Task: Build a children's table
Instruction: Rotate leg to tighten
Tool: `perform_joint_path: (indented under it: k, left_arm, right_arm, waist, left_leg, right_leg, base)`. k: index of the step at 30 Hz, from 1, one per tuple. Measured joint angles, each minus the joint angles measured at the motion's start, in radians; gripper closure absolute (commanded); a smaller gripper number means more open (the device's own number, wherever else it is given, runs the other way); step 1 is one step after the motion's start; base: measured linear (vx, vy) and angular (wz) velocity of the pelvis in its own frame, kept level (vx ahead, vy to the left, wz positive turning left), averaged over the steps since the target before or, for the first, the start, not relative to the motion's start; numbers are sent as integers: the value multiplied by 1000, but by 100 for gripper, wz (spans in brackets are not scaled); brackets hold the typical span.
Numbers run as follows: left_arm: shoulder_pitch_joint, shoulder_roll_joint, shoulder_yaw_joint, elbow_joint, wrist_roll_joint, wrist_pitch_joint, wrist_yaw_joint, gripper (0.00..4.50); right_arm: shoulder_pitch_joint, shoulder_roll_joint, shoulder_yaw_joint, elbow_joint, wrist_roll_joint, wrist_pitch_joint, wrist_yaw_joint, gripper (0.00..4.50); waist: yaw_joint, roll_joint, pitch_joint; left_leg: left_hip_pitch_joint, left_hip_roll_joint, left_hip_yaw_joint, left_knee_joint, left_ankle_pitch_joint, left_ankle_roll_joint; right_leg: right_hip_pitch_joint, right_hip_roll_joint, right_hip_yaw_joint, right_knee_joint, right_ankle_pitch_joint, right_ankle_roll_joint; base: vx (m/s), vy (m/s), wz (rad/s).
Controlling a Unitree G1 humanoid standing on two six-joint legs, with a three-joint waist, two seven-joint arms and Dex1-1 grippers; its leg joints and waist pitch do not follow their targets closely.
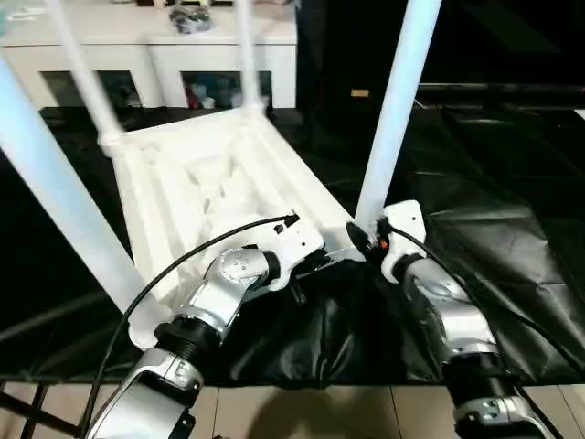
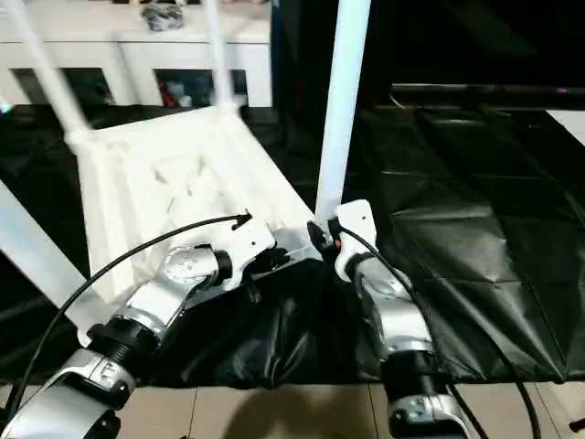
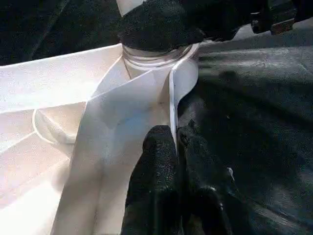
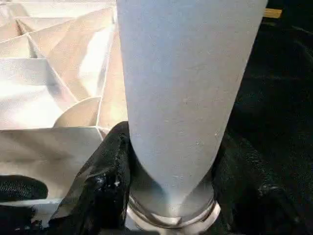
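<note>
The white tabletop (image 1: 210, 183) lies upside down on a black sheet with its ribbed underside facing up. Legs rise from its corner sockets: two at the back (image 1: 87, 73) (image 1: 245, 55), one at the near left (image 1: 55, 192) and one at the near right (image 1: 398, 110). My left gripper (image 3: 175, 139) is shut on the thin rim wall (image 3: 172, 98) just beside the near right corner socket. The base of that near right leg (image 4: 181, 88) stands in its socket, and my right gripper (image 4: 171, 166) is closed around it. Black fingers (image 4: 105, 181) press on both sides of the leg.
The black sheet (image 1: 494, 210) covers the work surface, bunched in folds under my forearms. A white cabinet (image 1: 146, 55) stands behind the tabletop with a dark object (image 1: 187, 18) on top. Tiled floor (image 1: 302, 412) shows at the near edge.
</note>
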Motion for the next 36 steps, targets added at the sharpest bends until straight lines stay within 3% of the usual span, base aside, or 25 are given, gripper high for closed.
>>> perform_joint_path:
  k: [1,2,7,14,22,23,25,31,36]
  left_arm:
    - [0,6,0,-1,0,-5,-9,450]
    - [0,15,-2,-4,0,-14,-24,450]
    - [8,55,-9,-24,-8,-47,-76,450]
    - [27,171,-15,-58,-52,-114,-252,450]
    - [29,254,-16,-68,-92,-155,-403,450]
    - [29,262,-17,-68,-94,-161,-418,450]
    - [29,270,-20,-68,-95,-169,-432,450]
    - [29,296,-23,-64,-100,-201,-475,450]
    - [25,302,-23,-56,-103,-206,-487,450]
  right_arm:
    - [0,-3,-2,-1,4,-1,16,216]
    - [2,-10,-11,-4,21,4,50,181]
    - [5,-60,-6,-13,66,7,192,142]
    - [13,-204,78,-40,95,-5,496,142]
    - [7,-304,131,-49,132,-7,738,142]
    - [3,-311,141,-49,132,-7,759,166]
    - [2,-314,145,-49,132,-7,776,166]
    - [-4,-311,160,-49,132,-12,804,230]
    - [-10,-310,170,-49,131,-17,809,249]
  waist:
    - [0,0,0]
    - [0,0,0]
    - [2,-1,1]
    - [13,-1,1]
    - [30,-1,2]
    - [31,-1,2]
    - [35,-2,2]
    - [37,-3,2]
    - [37,-3,2]
  left_leg:
    - [0,0,0,-2,0,0]
    - [1,0,0,-4,0,0]
    - [0,2,0,-10,0,-1]
    - [-2,2,1,-12,0,-1]
    - [0,2,3,-12,0,-1]
    - [0,2,3,-12,0,-1]
    - [0,2,3,-12,0,-1]
    - [0,2,3,-11,0,-1]
    - [0,2,3,-11,0,-1]
  right_leg:
    - [0,0,0,0,0,0]
    - [0,0,-1,1,0,0]
    - [-4,2,-2,4,2,-3]
    - [-7,2,-3,2,1,-4]
    - [-7,2,-2,3,1,-4]
    - [-7,2,-2,4,1,-4]
    - [-7,2,-2,3,1,-4]
    - [-8,2,-2,4,1,-4]
    - [-8,2,-2,4,1,-4]
  base:
    - [0,0,0]
    - [0,0,0]
    - [0,0,0]
    - [0,0,0]
    - [0,0,0]
    - [0,0,0]
    - [0,0,0]
    - [0,0,0]
    - [0,0,0]
